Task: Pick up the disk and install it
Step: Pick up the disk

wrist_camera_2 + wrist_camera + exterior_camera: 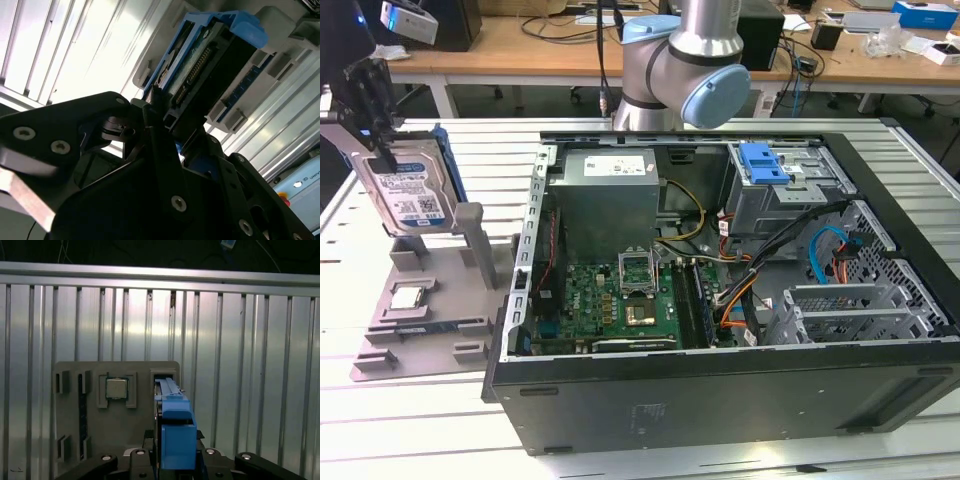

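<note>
Hand (378, 140) is clamping the disk (412, 200) by its top edge, upright, probably so it's clearing the grey stand (430, 300) just below.

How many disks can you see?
1. The disk stands upright at the grey tray, at the exterior view's left, gripped by the tool. Others may hide inside the computer.
</note>
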Robot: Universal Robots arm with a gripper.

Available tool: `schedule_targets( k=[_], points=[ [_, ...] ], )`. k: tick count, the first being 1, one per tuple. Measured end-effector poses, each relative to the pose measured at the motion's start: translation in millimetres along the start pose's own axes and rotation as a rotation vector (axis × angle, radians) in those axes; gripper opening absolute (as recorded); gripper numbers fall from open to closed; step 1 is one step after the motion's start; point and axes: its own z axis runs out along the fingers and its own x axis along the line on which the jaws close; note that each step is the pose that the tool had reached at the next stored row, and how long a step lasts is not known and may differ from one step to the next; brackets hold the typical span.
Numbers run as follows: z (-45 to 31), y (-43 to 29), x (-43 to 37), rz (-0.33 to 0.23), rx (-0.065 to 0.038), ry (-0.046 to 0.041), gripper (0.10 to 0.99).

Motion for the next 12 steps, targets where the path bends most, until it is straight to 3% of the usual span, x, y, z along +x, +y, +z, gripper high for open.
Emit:
schedule_targets(
  k=[12],
  points=[
    [-17.3,-0.2,0.1,0.000,0.000,0.0000,0.369]
  ],
)
